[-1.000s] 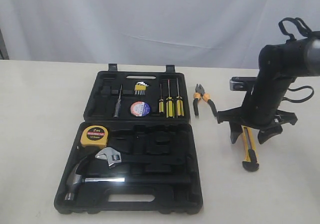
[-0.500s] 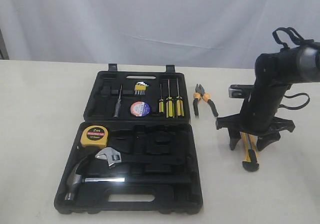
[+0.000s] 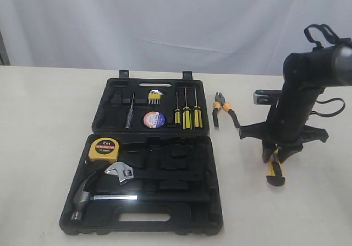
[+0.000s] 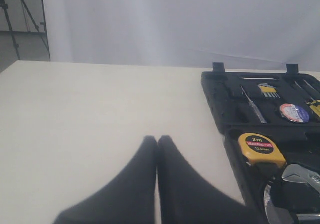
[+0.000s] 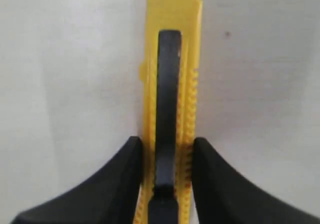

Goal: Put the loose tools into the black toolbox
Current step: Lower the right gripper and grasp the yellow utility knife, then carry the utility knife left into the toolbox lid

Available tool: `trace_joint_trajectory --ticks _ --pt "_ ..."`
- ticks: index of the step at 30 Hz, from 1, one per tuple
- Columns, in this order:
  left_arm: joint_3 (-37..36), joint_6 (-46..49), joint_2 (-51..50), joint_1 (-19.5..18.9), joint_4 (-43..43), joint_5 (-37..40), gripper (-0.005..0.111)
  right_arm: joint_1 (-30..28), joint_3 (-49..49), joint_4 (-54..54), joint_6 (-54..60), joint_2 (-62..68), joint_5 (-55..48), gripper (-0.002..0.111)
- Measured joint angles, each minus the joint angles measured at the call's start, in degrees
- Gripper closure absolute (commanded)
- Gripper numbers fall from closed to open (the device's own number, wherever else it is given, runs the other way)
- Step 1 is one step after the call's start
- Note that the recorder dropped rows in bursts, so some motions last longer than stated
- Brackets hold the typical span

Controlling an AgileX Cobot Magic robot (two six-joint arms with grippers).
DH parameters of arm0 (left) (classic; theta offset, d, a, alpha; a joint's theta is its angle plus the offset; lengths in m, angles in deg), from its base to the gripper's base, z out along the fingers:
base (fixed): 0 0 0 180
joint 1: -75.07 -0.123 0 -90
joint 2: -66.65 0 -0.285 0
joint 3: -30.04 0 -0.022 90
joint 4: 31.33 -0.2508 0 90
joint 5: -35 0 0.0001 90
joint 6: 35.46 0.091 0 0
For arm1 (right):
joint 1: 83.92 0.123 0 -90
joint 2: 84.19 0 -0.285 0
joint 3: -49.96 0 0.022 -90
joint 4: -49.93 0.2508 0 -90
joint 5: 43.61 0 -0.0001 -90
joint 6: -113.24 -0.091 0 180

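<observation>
The black toolbox [image 3: 218,205] lies open in two halves. The yellow "2m" tape measure [image 3: 104,149] sits in the near half. The white, blue and red tape roll [image 3: 154,119] sits in the far half. Orange-and-black pliers [image 3: 224,109] lie on the table just right of the case. Further right lies the yellow-and-black utility knife [image 3: 274,174], with my right gripper [image 3: 276,159] shut on it. The right wrist view shows both fingers pressed against the knife [image 5: 172,13] either side of its black slider, the gripper [image 5: 167,141] straddling it. My left gripper [image 4: 158,140] is shut and empty, over bare table left of the toolbox [image 4: 220,96].
Three yellow-and-black screwdrivers [image 3: 187,115], hex keys [image 3: 154,97] and a thin probe [image 3: 129,114] fill the far half. A steel hammer [image 3: 96,195] and silver wrench [image 3: 121,171] lie in the near half. A white curtain hangs behind the table.
My right gripper's fingers, spread wide over the knife a second ago, have closed in onto its sides. The toolbox and the other tools have not moved.
</observation>
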Motion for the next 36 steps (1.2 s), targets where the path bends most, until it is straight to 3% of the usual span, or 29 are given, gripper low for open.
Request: trace_joint_trajectory --ticks 4,9,12,17,25,30,36 --pt "0.0 0.0 0.0 0.0 0.0 0.0 0.107 1.8 -0.3 0.0 0.0 -9.6 -2.6 0.109" --pt "0.0 0.0 0.0 0.0 0.0 0.0 0.107 12.5 -13.9 1.3 -3.2 -14.7 -10.5 0.109" --pt "0.0 0.0 0.0 0.0 0.0 0.0 0.107 18.4 -25.1 4.5 -6.9 -10.7 -11.0 0.109" --pt "0.0 0.0 0.0 0.0 0.0 0.0 0.107 25.4 -35.3 4.8 -10.7 -3.3 -8.7 0.109" --pt "0.0 0.0 0.0 0.0 0.0 0.0 0.107 35.8 -47.2 -8.7 -22.9 9.0 -4.1 0.109" --pt "0.0 0.0 0.0 0.0 0.0 0.0 0.107 38.7 -53.6 -21.5 -33.1 17.5 -3.1 0.109" --pt "0.0 0.0 0.0 0.0 0.0 0.0 0.107 39.0 -59.9 -24.4 -39.7 26.0 -1.2 0.109"
